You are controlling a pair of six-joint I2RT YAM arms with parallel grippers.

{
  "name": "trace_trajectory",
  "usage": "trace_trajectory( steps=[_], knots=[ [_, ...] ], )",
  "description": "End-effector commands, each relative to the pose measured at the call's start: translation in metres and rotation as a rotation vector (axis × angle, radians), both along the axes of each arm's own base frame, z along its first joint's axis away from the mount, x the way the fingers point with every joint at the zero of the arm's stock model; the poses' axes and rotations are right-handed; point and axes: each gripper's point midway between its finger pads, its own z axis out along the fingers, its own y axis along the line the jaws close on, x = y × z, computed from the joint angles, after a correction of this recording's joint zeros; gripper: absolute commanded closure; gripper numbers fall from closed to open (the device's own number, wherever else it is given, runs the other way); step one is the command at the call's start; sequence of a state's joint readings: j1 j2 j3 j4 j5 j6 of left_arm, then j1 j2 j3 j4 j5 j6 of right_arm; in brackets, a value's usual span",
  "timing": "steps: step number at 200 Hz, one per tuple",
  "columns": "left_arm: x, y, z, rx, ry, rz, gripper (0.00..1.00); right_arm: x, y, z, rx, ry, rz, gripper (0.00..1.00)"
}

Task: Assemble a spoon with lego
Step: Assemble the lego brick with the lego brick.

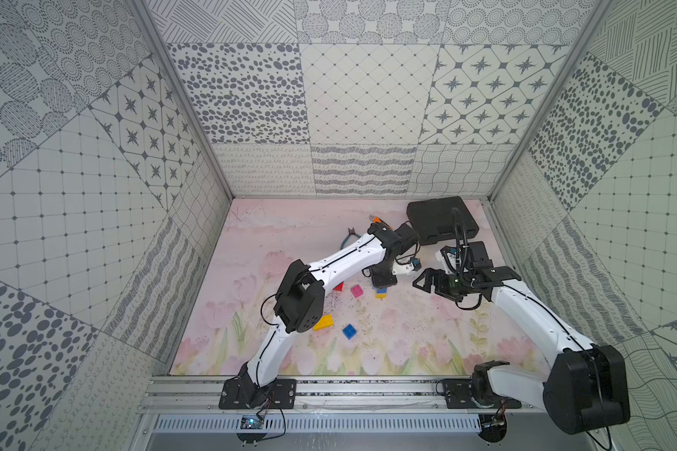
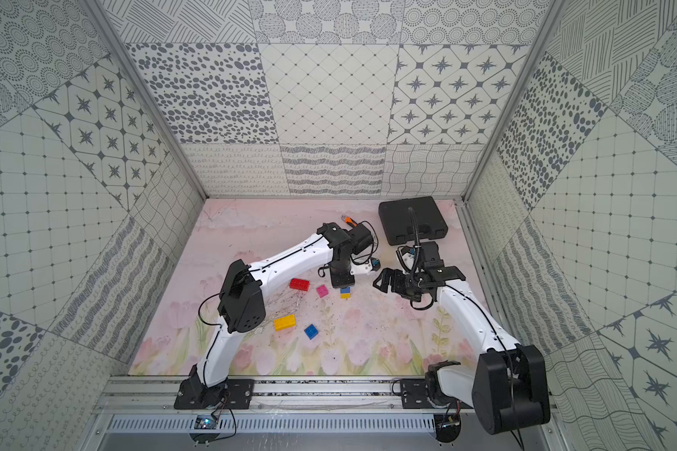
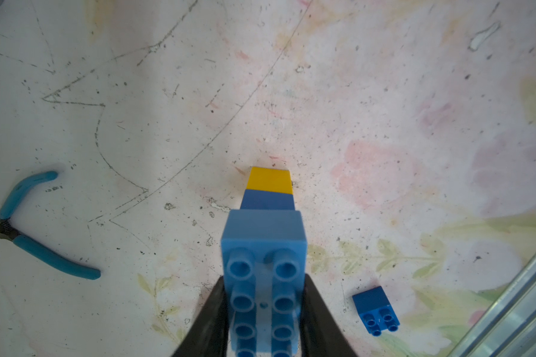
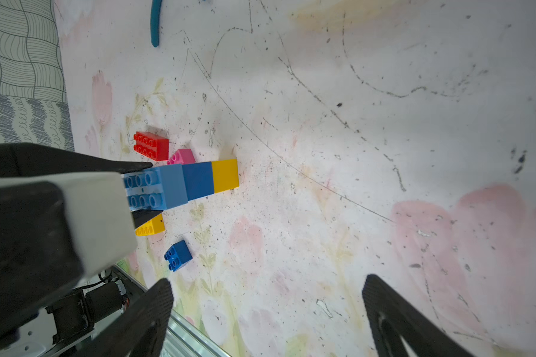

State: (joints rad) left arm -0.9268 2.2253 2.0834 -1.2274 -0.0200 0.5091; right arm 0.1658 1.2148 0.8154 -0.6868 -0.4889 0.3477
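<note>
3 joined bricks (image 3: 265,228) pinched by left hand (image 3: 265,278); right hand (image 4: 268,279) spread; right wrist view adds red brick (image 4: 150,146).

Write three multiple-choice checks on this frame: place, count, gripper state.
1. Where is the black case? A far right corner. B near left corner. C between the arm bases.
2. How many bricks form the stack in the left gripper? A two. B three. C five.
3. The right gripper is: A open, empty. B shut on a red brick. C shut on pliers.
A: it lies by the far wall, on the right.
B: light blue, dark blue and yellow are joined.
A: jaws wide apart, nothing between.
</note>
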Motion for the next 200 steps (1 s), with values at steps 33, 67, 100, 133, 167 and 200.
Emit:
trace_trajectory(
  steps=[33, 67, 100, 133, 167, 200],
  knots=[
    [-0.028, 0.008, -0.024, 0.079, 0.128, -0.012, 0.80, 0.004, -0.004, 0.017, 0.035, -0.059, -0.042, 0.02],
    [-0.027, 0.003, -0.019, 0.061, 0.125, -0.022, 0.80, 0.008, -0.010, 0.037, 0.079, -0.100, -0.093, 0.02],
    [-0.020, -0.006, 0.000, -0.011, 0.071, -0.032, 0.80, 0.010, -0.013, 0.053, 0.105, -0.136, -0.117, 0.02],
    [-0.020, -0.011, 0.018, -0.019, 0.061, -0.046, 0.80, 0.010, -0.015, 0.053, 0.101, -0.132, -0.116, 0.02],
    [-0.020, -0.012, 0.022, -0.026, 0.045, -0.055, 0.80, 0.009, -0.016, 0.049, 0.106, -0.125, -0.121, 0.02],
    [-0.021, -0.008, 0.015, -0.002, 0.057, -0.057, 0.80, 0.009, -0.020, 0.047, 0.096, -0.125, -0.127, 0.02]
  ],
)
